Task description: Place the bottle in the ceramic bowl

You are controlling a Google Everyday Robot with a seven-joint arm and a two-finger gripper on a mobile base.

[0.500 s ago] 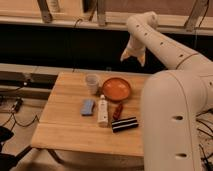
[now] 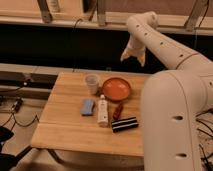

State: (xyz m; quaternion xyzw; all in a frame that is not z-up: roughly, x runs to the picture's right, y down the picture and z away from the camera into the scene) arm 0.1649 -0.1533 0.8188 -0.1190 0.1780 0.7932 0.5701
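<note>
The white bottle lies on the wooden table, cap toward the back, just in front of and left of the orange-red ceramic bowl. The bowl sits at the back middle of the table with nothing visible in it. My gripper hangs high above the table's back edge, above and right of the bowl, well away from the bottle. It holds nothing that I can see.
A pale translucent cup stands left of the bowl. A blue sponge-like block lies left of the bottle. A small red object and a black-and-white striped item lie right of it. My white arm fills the right side.
The gripper has barely moved; it stays raised above the back of the table. The objects on the table have not moved.
</note>
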